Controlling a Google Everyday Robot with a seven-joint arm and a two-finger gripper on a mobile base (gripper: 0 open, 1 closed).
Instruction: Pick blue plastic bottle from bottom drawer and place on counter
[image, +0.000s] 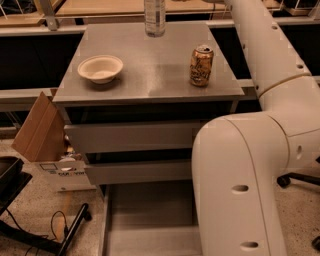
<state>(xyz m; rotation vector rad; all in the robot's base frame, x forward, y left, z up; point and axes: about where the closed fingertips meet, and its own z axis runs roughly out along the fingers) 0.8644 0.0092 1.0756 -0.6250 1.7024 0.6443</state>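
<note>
arm (235, 165): white, smooth, rounded | small oval holes | seam ring | gripper: off-frame, top

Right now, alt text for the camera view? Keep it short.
A clear plastic bottle is held above the far part of the counter, top cropped, with a white bowl front-left and a gold drink can front-right. The bottom drawer is pulled open; the robot's white arm fills the right side, gripper out of frame.
</note>
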